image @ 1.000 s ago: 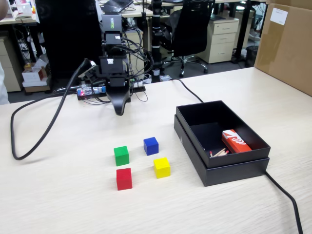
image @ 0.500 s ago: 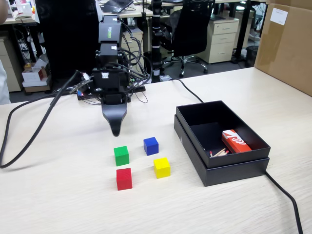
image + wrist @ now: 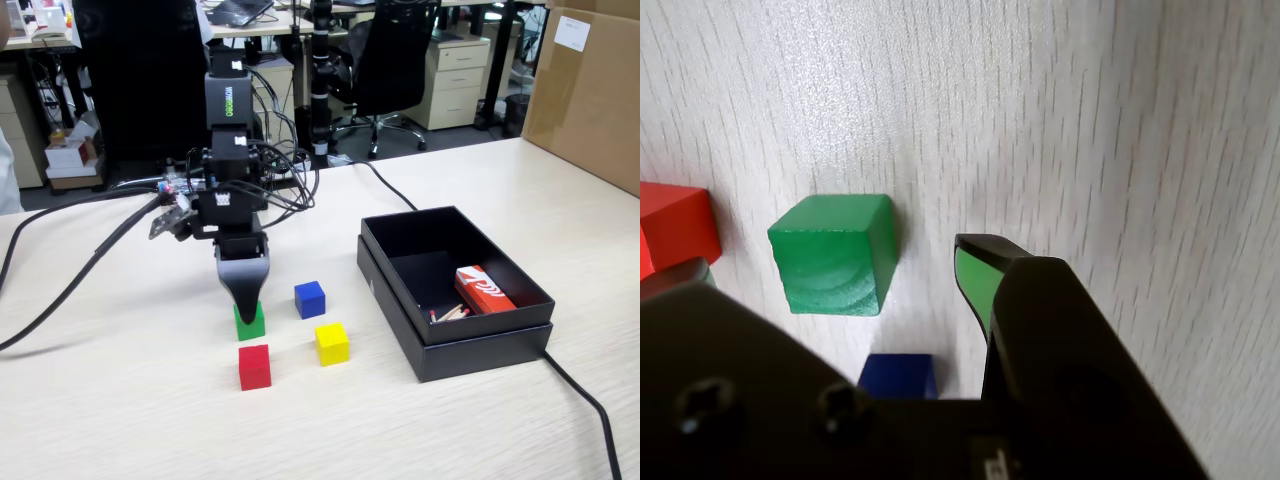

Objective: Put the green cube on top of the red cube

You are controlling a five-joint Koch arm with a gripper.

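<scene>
The green cube [image 3: 257, 326] [image 3: 830, 255] rests on the table just behind the red cube [image 3: 254, 367] [image 3: 673, 225]. My gripper [image 3: 245, 312] [image 3: 837, 262] has come down over the green cube and is open. In the wrist view its green-padded right fingertip [image 3: 978, 275] stands clear of the cube's right side, and the other tip shows dark at the left, next to the red cube. The green cube lies between the jaws, and table shows between it and the right finger. In the fixed view the black finger hides part of the cube.
A blue cube [image 3: 309, 299] [image 3: 898, 375] and a yellow cube [image 3: 332, 343] sit right of the pair. A black open box [image 3: 455, 335] with a red-and-white packet [image 3: 483, 288] stands further right. Cables [image 3: 70, 290] trail across the table's left side. A cardboard box [image 3: 590, 90] stands back right.
The arm has swung forward and down, from hovering behind the cubes to having its tip at the green cube. The cubes have not moved.
</scene>
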